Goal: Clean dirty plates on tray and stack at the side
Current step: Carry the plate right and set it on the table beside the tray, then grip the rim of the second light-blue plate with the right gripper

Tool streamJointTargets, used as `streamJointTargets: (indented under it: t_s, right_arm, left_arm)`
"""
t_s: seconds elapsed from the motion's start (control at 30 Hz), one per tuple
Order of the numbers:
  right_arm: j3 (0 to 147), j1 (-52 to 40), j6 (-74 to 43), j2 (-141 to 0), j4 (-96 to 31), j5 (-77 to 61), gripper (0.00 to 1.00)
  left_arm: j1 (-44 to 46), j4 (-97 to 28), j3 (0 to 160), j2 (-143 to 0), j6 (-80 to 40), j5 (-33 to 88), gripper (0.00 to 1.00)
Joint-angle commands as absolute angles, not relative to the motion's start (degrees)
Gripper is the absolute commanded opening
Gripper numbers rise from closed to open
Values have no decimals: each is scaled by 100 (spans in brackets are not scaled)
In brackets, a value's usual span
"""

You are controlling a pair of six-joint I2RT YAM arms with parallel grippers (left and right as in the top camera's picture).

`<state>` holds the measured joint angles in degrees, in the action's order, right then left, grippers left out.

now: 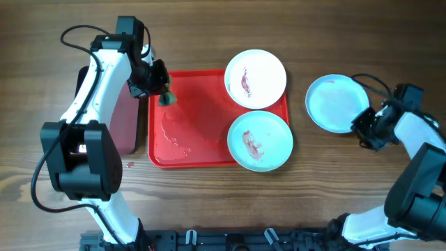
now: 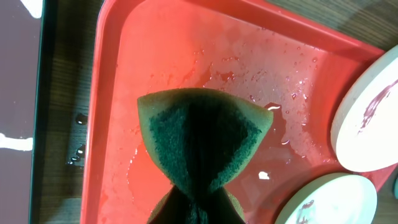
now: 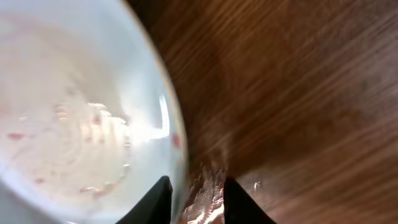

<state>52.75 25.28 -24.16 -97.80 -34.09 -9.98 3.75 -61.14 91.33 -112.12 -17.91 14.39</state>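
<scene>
Overhead: L gripper (image 1: 162, 89) clamped on sponge (image 1: 168, 98) over red tray (image 1: 202, 150), far-left corner; R gripper (image 1: 364, 125) at off-tray blue plate (image 1: 336, 103).
You've got the white plate (image 1: 256, 79) overhanging the tray's far-right rim and a smeared pale blue plate (image 1: 260, 141) at the near-right corner. Off-tray blue plate lies on the wood table (image 1: 209, 209), right of the tray, apart from it. R jaws slightly apart, its rim just beside one finger. Tray floor looks wet.

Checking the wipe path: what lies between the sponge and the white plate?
Only bare wet tray floor separates sponge and white plate; overhead view shows it.
</scene>
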Motion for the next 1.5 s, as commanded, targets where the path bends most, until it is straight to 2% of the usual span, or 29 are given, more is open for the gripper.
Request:
streamJointTargets:
  t_s: [0.0,0.07,0.1,0.13,0.27,0.4,0.5,0.63,0.8,0.9,1.03,1.17,1.3,1.47]
  right_arm:
    - [6134,2493,-1927,-9190,-4202,-1500,29]
    - [6506,2403,-1715,-8694,-4635,-1957,36]
    - [6558,2303,-1634,-8503,-4703,-2169,48]
    - [6556,2043,-1581,-8294,-4829,-2309,53]
    - [6425,617,-576,-8409,-5146,-2263,54]
    - [6313,-336,-443,-8903,-5148,-1490,55]
    - [6313,-683,-270,-9456,-5146,-1481,52]
    - [6313,-781,-207,-10189,-5155,-1483,33]
    - [6309,-781,-191,-10447,-5151,-1461,29]
    - [6309,-784,-220,-10449,-5177,-1468,23]
    - [6132,-928,-493,-10449,-5166,-1481,5]
    - [6077,-1122,-950,-10313,-5221,-1492,4]
    - [6257,-1431,-1376,-9605,-5328,-1575,4]
    - [6248,-2729,-3675,-9391,-4045,-1411,4]
  left_arm:
    - [401,-6112,9096,-11150,-1844,1404,4]
    - [401,-6108,9096,-11150,-1844,1404,4]
    - [401,-6106,9096,-11150,-1844,1404,4]
    - [401,-6095,9096,-11150,-1844,1406,4]
    - [401,-6095,9096,-11150,-1844,1406,4]
    - [401,-6093,9096,-11150,-1844,1406,4]
    - [401,-6090,9096,-11150,-1841,1404,4]
    - [401,-6088,9096,-11150,-1844,1406,4]
    - [401,-6090,9096,-11150,-1844,1404,4]
    - [401,-6088,9096,-11150,-1841,1406,4]
    - [401,-6088,9096,-11150,-1844,1404,4]
    - [401,-6090,9096,-11150,-1841,1404,4]
    - [401,-6090,9096,-11150,-1841,1406,4]
    - [401,-6090,9096,-11150,-1841,1404,4]
